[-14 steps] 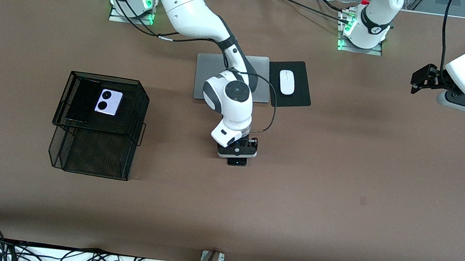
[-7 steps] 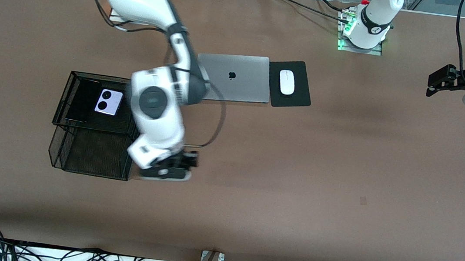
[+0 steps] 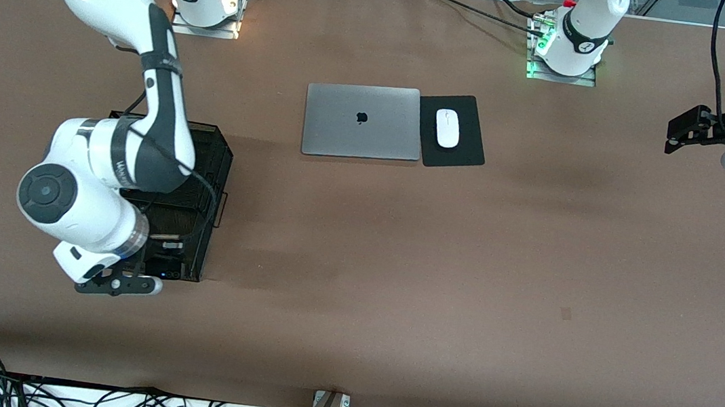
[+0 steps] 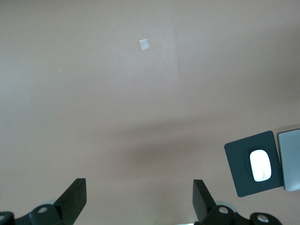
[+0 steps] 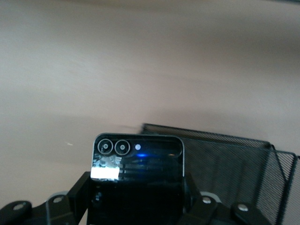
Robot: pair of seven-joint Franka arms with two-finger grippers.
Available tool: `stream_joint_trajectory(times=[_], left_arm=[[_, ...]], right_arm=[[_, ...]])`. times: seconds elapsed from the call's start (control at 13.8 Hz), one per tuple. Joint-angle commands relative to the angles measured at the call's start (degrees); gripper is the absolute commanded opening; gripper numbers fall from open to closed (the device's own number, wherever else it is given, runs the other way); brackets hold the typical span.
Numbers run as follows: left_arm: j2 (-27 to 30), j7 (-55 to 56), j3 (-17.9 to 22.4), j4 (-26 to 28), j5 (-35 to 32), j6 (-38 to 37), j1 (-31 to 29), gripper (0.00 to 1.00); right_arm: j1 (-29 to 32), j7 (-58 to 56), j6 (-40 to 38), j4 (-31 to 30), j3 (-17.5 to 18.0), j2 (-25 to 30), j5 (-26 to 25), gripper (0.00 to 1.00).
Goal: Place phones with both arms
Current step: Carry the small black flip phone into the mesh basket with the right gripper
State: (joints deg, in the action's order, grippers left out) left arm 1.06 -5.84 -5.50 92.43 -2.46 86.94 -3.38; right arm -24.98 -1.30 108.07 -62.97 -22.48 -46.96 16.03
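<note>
The right pincer (image 3: 154, 268), pinching the squarish black phone (image 5: 137, 176), hangs at the camera-side edge of the black mesh basket (image 3: 216, 166), so carrying is nearly done and lowering it inside comes next, while the left pincer (image 4: 139, 199), spread and empty, waits over bare bench (image 3: 531, 284)

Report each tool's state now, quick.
Left tool: open, holding nothing, waiting.
Right tool: shut on the squarish black phone, by the mesh basket.

Apple logo, dark, centred on the lid of the closed grey laptop (image 3: 363, 121) near the table's edge by the robots' bases, no other lettering, numbers or signs legible on anything else
</note>
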Motion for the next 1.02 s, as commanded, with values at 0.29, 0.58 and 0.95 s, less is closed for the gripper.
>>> stream_joint_trajectory(times=[0.29,0.58,0.95], left_arm=[[-0.71,0.04,-0.38,-1.20,1.14,-0.63,-3.03,1.00],[-0.27,-1.36,1.36,-1.37,1.15,-1.60,-2.08,1.00],[-0.10,-5.15,4.63,-1.46,1.15,-2.82,1.45,1.00]], right_arm=[[4.67,-1.34,0.12,-6.27,0.94,0.55,1.20,0.28],[4.85,-0.98,0.12,-9.97,0.94,0.64,1.37,0.28],[4.94,-0.98,0.12,-11.21,0.94,0.46,3.31,0.70]])
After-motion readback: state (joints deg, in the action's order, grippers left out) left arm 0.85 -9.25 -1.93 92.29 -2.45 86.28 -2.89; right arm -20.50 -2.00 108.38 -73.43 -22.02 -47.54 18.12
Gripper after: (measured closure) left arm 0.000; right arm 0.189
